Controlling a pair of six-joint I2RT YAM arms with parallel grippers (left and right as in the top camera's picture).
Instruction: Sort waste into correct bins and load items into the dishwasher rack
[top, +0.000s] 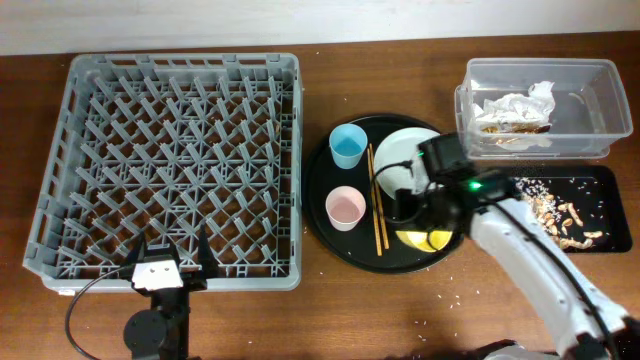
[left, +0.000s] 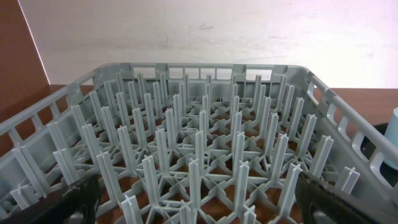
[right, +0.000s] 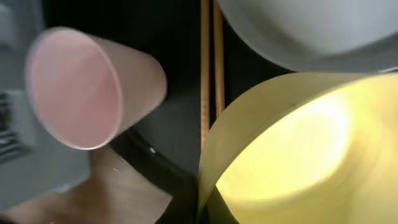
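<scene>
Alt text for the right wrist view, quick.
The yellow bowl fills the lower right, seen close. A pink cup is at left, chopsticks run between them, and the pale plate shows at top right.

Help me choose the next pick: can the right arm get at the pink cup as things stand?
Not until it lets go of the yellow bowl. The right gripper holds the yellow bowl, close by the pink cup; only the flat chopsticks lie between, and nothing covers the cup.
</scene>
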